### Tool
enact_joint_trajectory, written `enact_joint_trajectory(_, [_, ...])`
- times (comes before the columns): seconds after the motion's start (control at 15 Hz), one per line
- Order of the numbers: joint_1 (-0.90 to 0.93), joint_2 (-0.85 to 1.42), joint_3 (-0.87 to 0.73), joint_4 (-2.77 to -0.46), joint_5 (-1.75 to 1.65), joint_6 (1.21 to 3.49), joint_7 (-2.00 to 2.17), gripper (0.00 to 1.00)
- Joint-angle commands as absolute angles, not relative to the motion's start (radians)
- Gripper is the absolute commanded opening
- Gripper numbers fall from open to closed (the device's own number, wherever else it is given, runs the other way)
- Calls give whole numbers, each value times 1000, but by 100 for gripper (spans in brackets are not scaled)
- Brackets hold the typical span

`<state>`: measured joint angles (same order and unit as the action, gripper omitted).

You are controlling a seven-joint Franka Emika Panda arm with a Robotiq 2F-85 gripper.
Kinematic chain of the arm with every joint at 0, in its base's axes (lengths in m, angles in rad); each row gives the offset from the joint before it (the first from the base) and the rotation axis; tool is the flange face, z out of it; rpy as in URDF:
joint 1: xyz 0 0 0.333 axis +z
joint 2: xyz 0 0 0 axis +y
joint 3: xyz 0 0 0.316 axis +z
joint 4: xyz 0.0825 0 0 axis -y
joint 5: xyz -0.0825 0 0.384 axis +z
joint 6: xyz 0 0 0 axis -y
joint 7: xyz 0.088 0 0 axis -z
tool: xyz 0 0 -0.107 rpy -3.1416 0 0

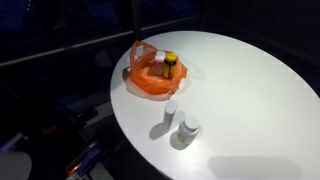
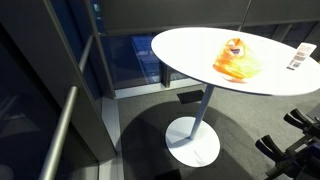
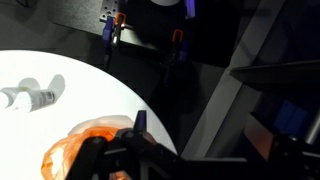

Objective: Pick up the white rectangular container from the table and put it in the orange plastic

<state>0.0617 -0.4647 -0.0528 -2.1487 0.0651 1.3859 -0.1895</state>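
Sitting on the white table (image 1: 250,100), the orange bag (image 1: 148,80) is holding a brown bottle (image 1: 169,66). Just right, a smaller white container (image 1: 171,108) and a larger white container (image 1: 189,127) are standing outside the bag. The gripper (image 3: 150,160) is hanging over the bag's edge; it is open.

We find the plastic bag (image 1: 148,82) on the table (image 1: 250,100), by its rim, with a bottle (image 1: 169,66) standing in it. In an exterior view, the nearer container (image 1: 171,108) (image 1: 189,127) stands camera-side of the bag, apart from it, with the farther container just beyond.
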Motion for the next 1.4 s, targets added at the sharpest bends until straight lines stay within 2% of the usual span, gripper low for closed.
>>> enact_joint_trajectory(0.0, [31, -418, -24, -2107, -15, 1414, -144, 100])
enact_joint_trajectory(0.73, [-46, -306, -60, -2119, -127, 1670, -111, 100])
enact_joint_trajectory(1.33, [-100, -193, -116, -2162, -171, 1975, -142, 100])
